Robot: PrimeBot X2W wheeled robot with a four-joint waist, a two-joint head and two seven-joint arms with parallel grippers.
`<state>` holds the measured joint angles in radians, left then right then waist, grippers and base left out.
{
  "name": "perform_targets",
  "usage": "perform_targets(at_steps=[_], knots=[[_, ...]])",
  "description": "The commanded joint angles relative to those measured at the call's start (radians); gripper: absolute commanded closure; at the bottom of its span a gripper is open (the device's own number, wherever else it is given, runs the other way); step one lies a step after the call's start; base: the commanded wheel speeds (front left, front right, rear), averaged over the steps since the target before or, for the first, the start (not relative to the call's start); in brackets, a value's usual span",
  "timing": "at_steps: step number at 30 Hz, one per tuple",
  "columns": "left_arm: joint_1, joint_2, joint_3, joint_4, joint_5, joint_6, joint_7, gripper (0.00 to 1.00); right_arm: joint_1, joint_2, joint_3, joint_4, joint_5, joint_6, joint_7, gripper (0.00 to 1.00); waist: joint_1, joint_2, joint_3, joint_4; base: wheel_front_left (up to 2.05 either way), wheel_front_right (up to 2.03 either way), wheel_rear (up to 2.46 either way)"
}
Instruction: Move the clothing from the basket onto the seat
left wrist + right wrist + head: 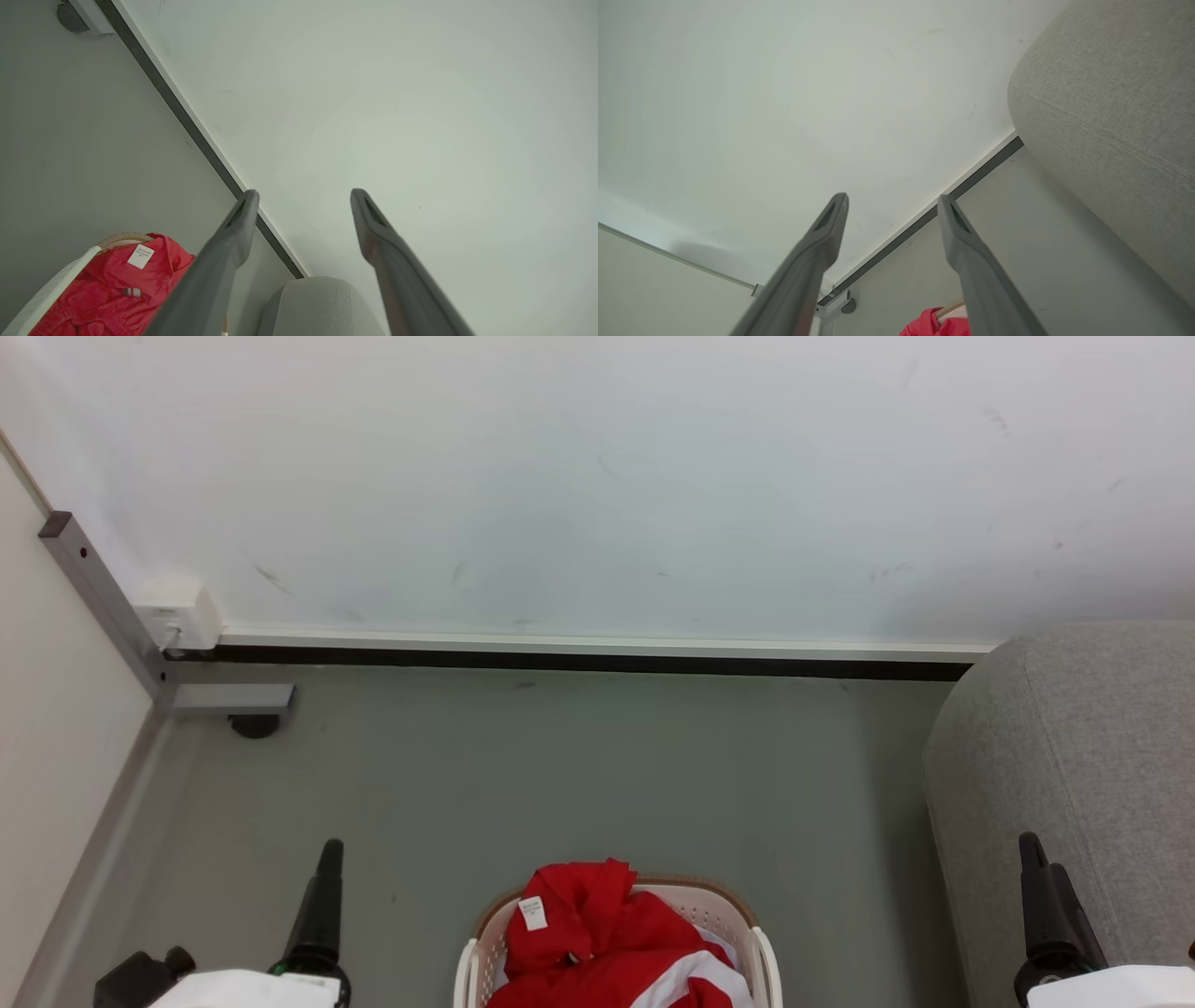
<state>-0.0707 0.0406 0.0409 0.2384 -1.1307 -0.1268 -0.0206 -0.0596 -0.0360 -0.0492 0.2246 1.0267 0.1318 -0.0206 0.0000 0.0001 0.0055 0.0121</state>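
The bright red fabric clothing with white stripes (607, 933) lies heaped in the oval cream-white plastic basket with perforated sides and a brown rim (764, 959), rising a little above the rim at the far end. A small white label (533, 914) shows on top of the heap. The basket stands on the grey floor (560, 784), at the bottom middle of the head view and between the two arms. The large light grey fabric-upholstered seat with rounded edges (1074, 756) stands to the robot's right, apart from the basket, with a strip of floor between them.

The left hand (304, 196) is spread wide and holds nothing; it hangs in the air to the left of the basket, fingers pointing towards the white wall (597, 476) and its dark skirting strip (560, 663). The right hand (893, 199) is also spread wide and empty, raised in front of the seat's rounded end, touching neither seat nor clothing
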Motion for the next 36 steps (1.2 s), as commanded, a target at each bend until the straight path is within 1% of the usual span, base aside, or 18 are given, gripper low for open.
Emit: perform_targets(at_steps=[1, 9, 20, 29, 30, 31, 36], knots=[[-0.008, 0.010, -0.003, -0.020, 0.044, -0.003, -0.011, 0.00, -0.010, -0.011, 0.003, -0.019, -0.047, -0.001, -0.011, 0.00, 0.0000, -0.0001, 0.000, 0.001, 0.00, 0.00, 0.00], [-0.002, 0.017, -0.019, -0.023, 0.183, -0.003, -0.040, 0.00, -0.012, -0.012, 0.015, 0.000, -0.184, -0.001, -0.040, 0.00, 0.0000, -0.0001, 0.000, 0.004, 0.00, 0.00, 0.00], [0.001, 0.029, -0.031, -0.026, 0.342, -0.004, -0.076, 0.00, -0.018, -0.013, 0.030, 0.028, -0.351, -0.001, -0.075, 0.00, 0.0000, -0.0001, -0.001, 0.011, 0.00, 0.00, 0.00], [0.004, 0.041, -0.051, -0.039, 0.467, -0.004, -0.103, 0.00, -0.022, -0.014, 0.029, 0.053, -0.472, -0.001, -0.103, 0.00, 0.0000, -0.0001, -0.001, 0.009, 0.00, 0.00, 0.00], [0.004, 0.041, -0.051, -0.039, 0.467, -0.004, -0.103, 0.00, -0.022, -0.014, 0.029, 0.053, -0.472, -0.001, -0.103, 0.00, 0.0000, -0.0001, -0.001, 0.009, 0.00, 0.00, 0.00], [0.005, 0.043, -0.056, -0.041, 0.495, -0.004, -0.109, 0.00, -0.022, -0.014, 0.029, 0.060, -0.496, -0.001, -0.109, 0.00, 0.0000, -0.0001, -0.001, 0.008, 0.00, 0.00, 0.00], [0.007, 0.051, -0.066, -0.037, 0.562, -0.004, -0.122, 0.00, -0.021, -0.014, 0.029, 0.081, -0.560, -0.001, -0.123, 0.00, 0.0000, -0.0001, -0.003, 0.006, 0.00, 0.00, 0.00]])
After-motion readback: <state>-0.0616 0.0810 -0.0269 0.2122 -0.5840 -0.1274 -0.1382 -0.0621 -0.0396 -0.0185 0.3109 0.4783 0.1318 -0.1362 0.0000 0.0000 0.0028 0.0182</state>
